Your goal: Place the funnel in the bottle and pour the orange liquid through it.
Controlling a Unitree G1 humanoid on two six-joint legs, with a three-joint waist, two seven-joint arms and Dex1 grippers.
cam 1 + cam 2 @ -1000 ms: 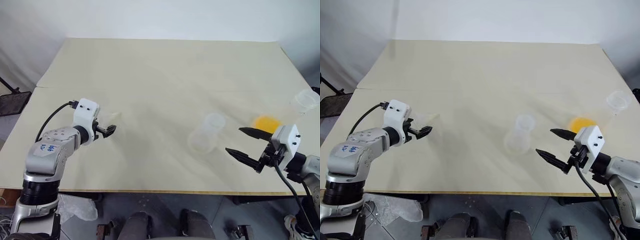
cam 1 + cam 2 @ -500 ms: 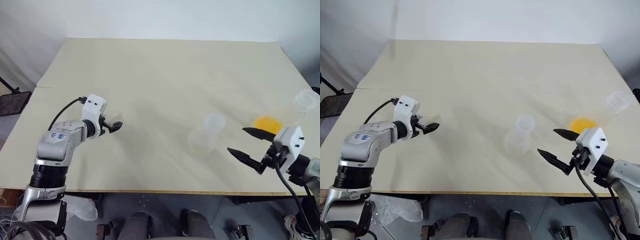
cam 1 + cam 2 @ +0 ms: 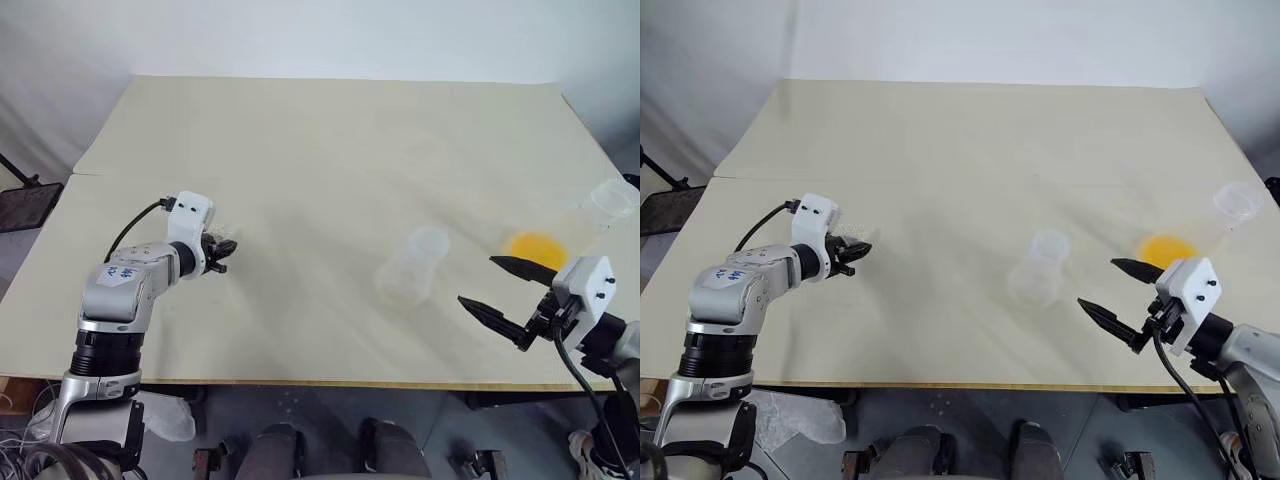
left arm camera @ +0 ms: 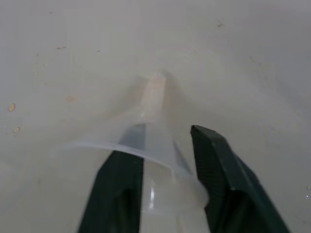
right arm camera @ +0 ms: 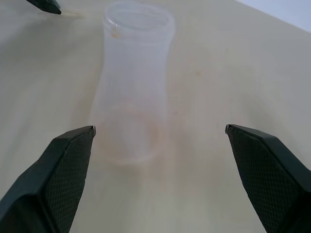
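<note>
Clear funnel (image 4: 146, 141) seemingly pinched by left gripper (image 4: 167, 160).

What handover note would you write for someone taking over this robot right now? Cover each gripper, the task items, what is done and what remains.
Left gripper: fingers closed on the clear plastic cone funnel, low over the beige table on its left side.
Right gripper: open, empty, facing the translucent whitish plastic bottle.
The bottle stands upright mid-table, neck empty.
The orange liquid sits in a clear container to the bottle's right. A second clear cup stands at the right edge.
Done: funnel gripped.
Left: carry funnel to bottle, seat it, pour the liquid through.
</note>
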